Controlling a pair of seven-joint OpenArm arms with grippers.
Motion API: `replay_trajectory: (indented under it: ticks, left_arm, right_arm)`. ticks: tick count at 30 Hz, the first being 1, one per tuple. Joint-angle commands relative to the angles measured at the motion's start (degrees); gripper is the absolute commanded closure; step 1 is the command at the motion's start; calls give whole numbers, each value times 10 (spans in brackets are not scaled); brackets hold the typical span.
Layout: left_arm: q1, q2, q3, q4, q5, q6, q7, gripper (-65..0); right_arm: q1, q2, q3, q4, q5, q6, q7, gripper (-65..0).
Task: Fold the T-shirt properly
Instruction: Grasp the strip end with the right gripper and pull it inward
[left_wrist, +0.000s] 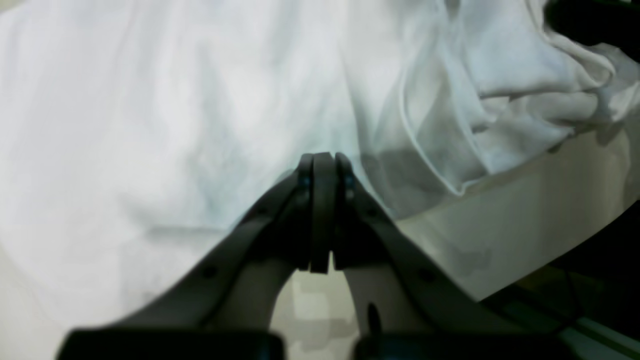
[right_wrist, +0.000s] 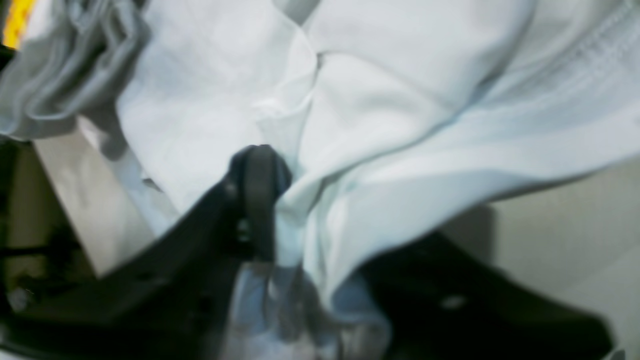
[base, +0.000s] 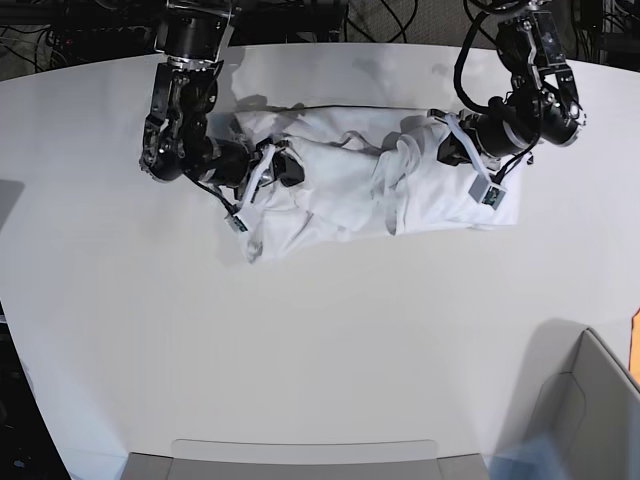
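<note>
Right hand (right_wrist: 272, 200) grips the T-shirt (base: 350, 185); closed left hand (left_wrist: 324, 172) hovers above it.

- A big white table (base: 320, 330) fills most of the base view.
- The far edge of the table curves, and the room behind it is dark.
- Black cables (base: 400, 18) lie in a tangle behind the table's far edge.
- A grey bin (base: 585, 420) stands at the table's near right corner.
- A flat grey ledge (base: 305, 460) runs along the near edge of the table.
- A soft grey shadow (base: 540, 345) lies on the table beside the bin.
</note>
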Motion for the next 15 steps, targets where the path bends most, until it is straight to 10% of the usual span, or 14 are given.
replay_trajectory:
  ticks: [1, 5, 15]
  left_arm:
    - [-4, -5, -1, 8, -9, -1, -8, 0]
    - [-4, -5, -5, 8, -9, -4, -8, 0]
    - [7, -6, -7, 9, -7, -4, -8, 0]
  right_arm:
    - [10, -3, -8, 3, -21, 6, -3, -40]
    - [30, 2, -27, 1, -30, -2, 19, 0]
    - [85, 104, 87, 7, -34, -196, 26, 0]
